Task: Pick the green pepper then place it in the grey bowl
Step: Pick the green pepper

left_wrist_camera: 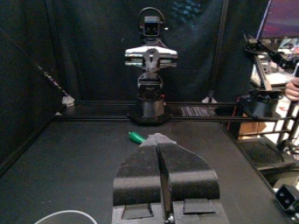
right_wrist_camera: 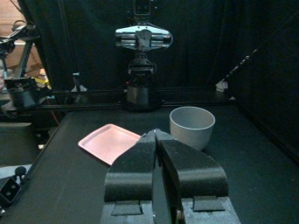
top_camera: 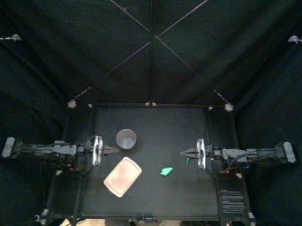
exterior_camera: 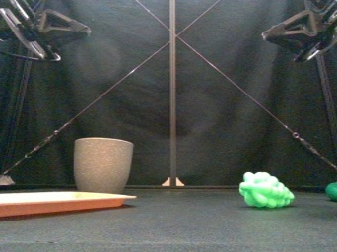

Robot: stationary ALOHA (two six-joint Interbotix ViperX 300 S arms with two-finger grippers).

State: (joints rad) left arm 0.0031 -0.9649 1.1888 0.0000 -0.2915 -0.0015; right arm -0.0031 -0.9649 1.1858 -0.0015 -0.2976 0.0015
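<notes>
Two green toys lie right of the table's middle: a light green, bumpy one (top_camera: 168, 169) (exterior_camera: 266, 190) and a darker green one (top_camera: 186, 162) (exterior_camera: 332, 190) just beside it; I cannot tell which is the pepper. The left wrist view shows one green toy (left_wrist_camera: 140, 138) beyond the jaws. The tall grey speckled cup (top_camera: 126, 137) (exterior_camera: 102, 164) (right_wrist_camera: 191, 127) stands upright left of centre. My left gripper (top_camera: 109, 150) (left_wrist_camera: 163, 166) hovers shut and empty at the left edge. My right gripper (top_camera: 192, 155) (right_wrist_camera: 160, 150) hovers shut and empty, high above the table.
The flat pink tray (top_camera: 123, 177) (exterior_camera: 59, 202) (right_wrist_camera: 108, 142) lies at the front left, in front of the cup. Both arms hang high above the table in the front view.
</notes>
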